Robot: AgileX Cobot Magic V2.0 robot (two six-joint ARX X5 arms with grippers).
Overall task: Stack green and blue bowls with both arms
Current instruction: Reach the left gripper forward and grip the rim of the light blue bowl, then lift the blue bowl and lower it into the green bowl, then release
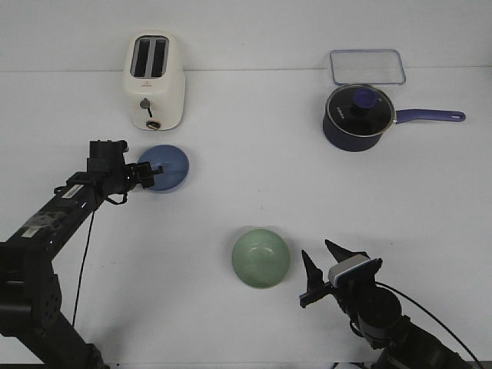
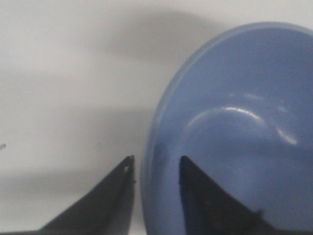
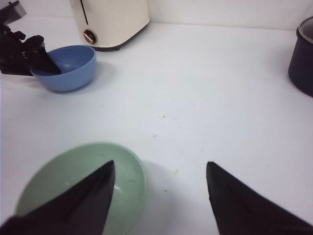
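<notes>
1. My left gripper is at the blue bowl, one finger inside the near rim and the other outside it. In my left wrist view the rim wall sits in the gap between the two fingers. The jaws are narrow, but I cannot tell whether they already pinch the wall or only straddle it.
2. My right gripper is spread wide and holds nothing. The green bowl lies just beside it, on its left-finger side. In my right wrist view one finger overlaps the bowl's rim and the other hangs over bare table.
3. The two bowls are well apart. The blue one sits ahead and well to the left of my right gripper, close in front of the toaster.
4. To do this step well, I judge I should close the left jaws squarely on the wall, deep enough that the rim cannot slide out, then lift straight up before carrying.
5. A one-sided rim grip will let the bowl tilt, so I would move slowly and keep it level.
6. I would lift clear of the toaster first, since it stands just beyond the bowl.
7. The saucepan is far to my right and no concern.
</notes>
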